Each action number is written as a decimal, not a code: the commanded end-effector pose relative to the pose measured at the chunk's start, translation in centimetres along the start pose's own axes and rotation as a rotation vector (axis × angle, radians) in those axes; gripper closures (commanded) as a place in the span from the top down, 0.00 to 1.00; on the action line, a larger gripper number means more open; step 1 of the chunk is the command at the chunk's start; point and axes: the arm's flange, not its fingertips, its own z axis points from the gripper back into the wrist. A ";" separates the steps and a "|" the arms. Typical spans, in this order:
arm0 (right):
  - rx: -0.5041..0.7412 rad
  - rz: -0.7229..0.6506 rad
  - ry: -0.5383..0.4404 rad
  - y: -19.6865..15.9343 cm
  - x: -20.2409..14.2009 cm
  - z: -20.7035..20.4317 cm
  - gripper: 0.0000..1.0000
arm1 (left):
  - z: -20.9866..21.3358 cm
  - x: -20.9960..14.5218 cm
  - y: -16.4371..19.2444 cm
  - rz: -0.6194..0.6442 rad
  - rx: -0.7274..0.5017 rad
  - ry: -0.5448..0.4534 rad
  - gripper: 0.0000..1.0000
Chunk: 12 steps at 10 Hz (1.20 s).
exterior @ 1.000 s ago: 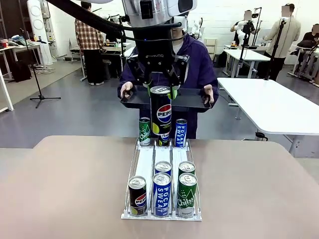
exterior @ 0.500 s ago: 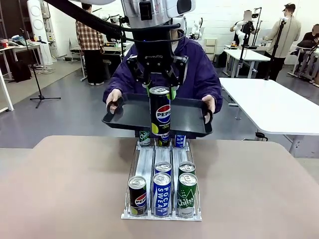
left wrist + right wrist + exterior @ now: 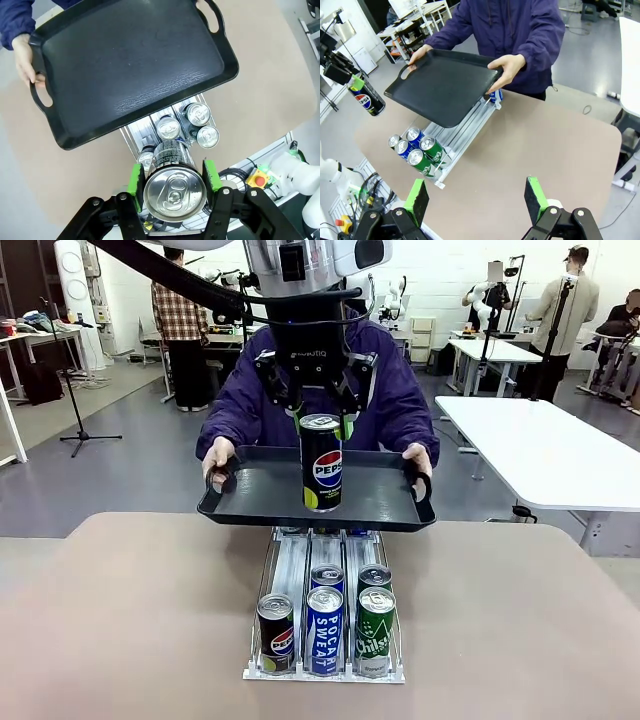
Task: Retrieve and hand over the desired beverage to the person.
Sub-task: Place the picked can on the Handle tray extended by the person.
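One Pepsi can [image 3: 322, 465] sits clamped in the left gripper [image 3: 322, 425] near the tray [image 3: 260, 502] the person [image 3: 395, 390] holds out; fetching looks done, release remains; right gripper [image 3: 477, 197] hangs open

Person [image 3: 400, 405] leaned further over the table [image 3: 120, 620], black tray [image 3: 255, 495] advanced and lowered beneath the held Pepsi can [image 3: 321, 465], tray now covering the rack [image 3: 297, 565] far end.

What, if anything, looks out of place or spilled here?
Nothing is spilled or damaged. The one oddity: the person holds the black tray tilted, not level, over the can rack, while the left gripper holds a Pepsi can upright just short of it.
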 end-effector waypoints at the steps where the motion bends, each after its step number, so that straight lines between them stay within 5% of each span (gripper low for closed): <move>1: 0.025 0.001 -0.004 -0.1 0.0 -0.2 1.00 | 0.4 -0.2 0.1 0.007 0.002 -0.008 0.00; 12: 0.025 0.001 -0.004 -0.1 0.0 -0.2 1.00 | 0.4 -0.2 0.1 0.007 0.002 -0.008 0.00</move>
